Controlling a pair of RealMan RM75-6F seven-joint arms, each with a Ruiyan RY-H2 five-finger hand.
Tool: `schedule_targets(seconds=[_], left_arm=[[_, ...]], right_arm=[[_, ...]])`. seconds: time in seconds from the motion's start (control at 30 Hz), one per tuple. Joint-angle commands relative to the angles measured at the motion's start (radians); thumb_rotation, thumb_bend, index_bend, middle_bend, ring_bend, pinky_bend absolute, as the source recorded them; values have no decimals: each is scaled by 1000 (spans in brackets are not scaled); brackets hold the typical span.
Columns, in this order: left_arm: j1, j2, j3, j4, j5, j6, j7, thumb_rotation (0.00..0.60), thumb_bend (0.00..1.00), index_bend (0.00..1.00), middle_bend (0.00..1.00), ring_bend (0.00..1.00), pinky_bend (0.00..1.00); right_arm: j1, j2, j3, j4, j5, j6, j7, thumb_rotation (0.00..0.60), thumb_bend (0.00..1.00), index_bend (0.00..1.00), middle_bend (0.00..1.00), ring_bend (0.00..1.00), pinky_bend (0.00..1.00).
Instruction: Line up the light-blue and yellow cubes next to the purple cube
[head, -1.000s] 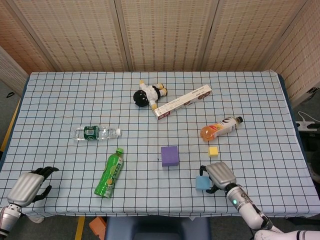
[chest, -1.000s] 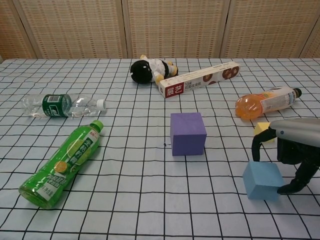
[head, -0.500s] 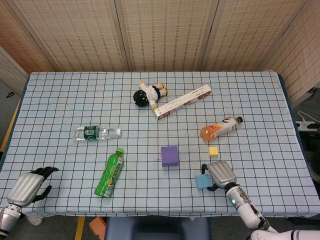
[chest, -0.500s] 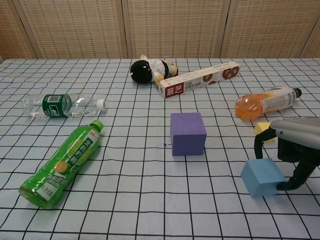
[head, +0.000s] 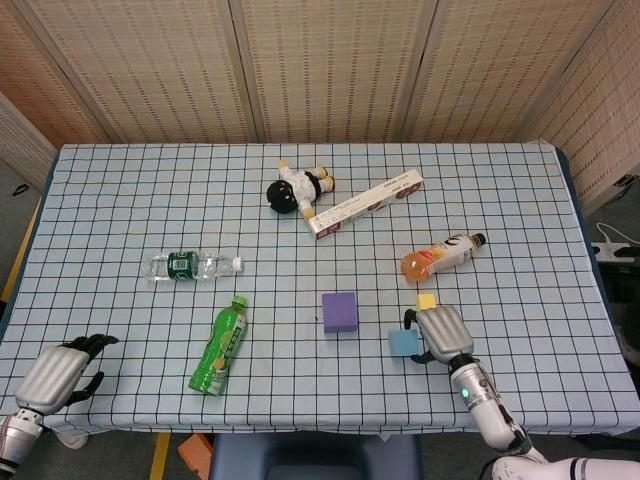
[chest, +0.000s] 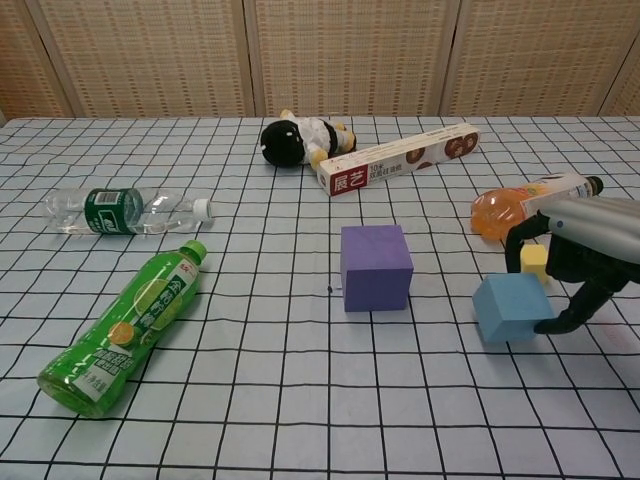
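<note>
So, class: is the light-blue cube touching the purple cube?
No, a clear strip of tablecloth separates the light-blue cube from the purple cube.

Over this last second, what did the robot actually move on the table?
The right hand carried the light-blue foam cube away from the table's near edge, toward the purple foam cube and close to the small yellow cube. The purple and yellow cubes, the bottles and the left hand stayed put.

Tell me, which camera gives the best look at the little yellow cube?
The head view: the yellow cube shows mostly from above, just beyond the right hand. In the chest view the yellow cube sits low behind that hand's fingers, partly framed by them.
</note>
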Motion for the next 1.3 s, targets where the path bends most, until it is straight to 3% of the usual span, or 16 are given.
schedule_targets(seconds=[0.03,0.6,1.3], left_arm=[[0,0,0,0,0,1,0,600,446,253,271,317,547],[-1,1,1,1,4,0,-5,600,446,253,271,317,547],[-3,2,2,1,1,-5,-9,600,446,253,272,317,547]], right_arm=[[4,-27,31,36,21,-3,17,600,15,532,1000,927,1000],[40,-159,110,193,29,-54,109,600,15,533,1000,927,1000],[55,-213,126,266,-1,-82,152,600,15,544,1000,928,1000]])
